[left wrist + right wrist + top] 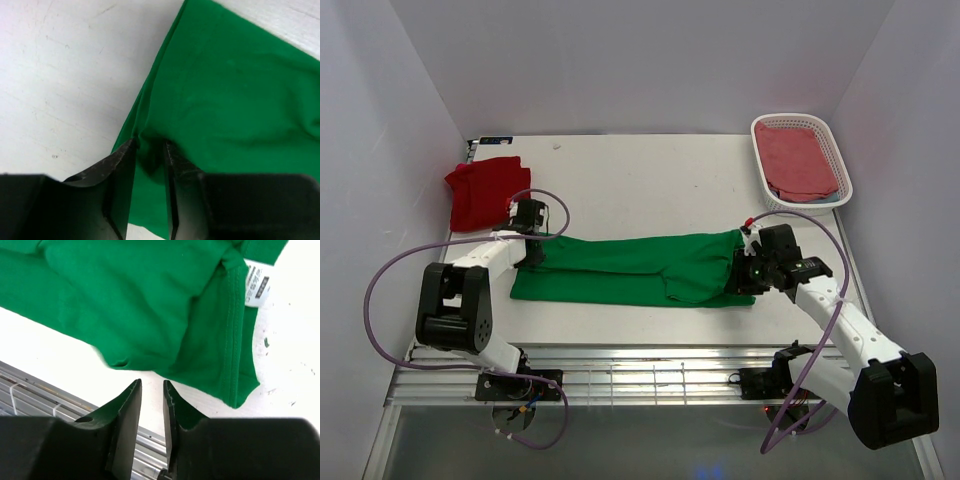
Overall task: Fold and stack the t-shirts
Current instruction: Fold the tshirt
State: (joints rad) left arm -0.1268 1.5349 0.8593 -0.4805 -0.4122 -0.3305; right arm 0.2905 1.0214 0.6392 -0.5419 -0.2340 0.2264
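Note:
The bright green t-shirt [630,268] lies folded into a long strip across the middle of the table. My left gripper [532,240] is at its left end; in the left wrist view the gripper [150,145] is a little open over a puckered fold of the green t-shirt [230,85]. My right gripper [745,270] is at the shirt's right end. In the right wrist view the right gripper [151,385] has its jaws a little apart and empty, just off the edge of the green t-shirt [140,295]. The deep red t-shirt [485,192] lies folded at the back left.
A white basket [832,145] at the back right holds a pinkish-red cloth [798,160]. Metal rails [640,375] run along the table's near edge, close under my right gripper. The shirt's white label [256,285] shows at its right end.

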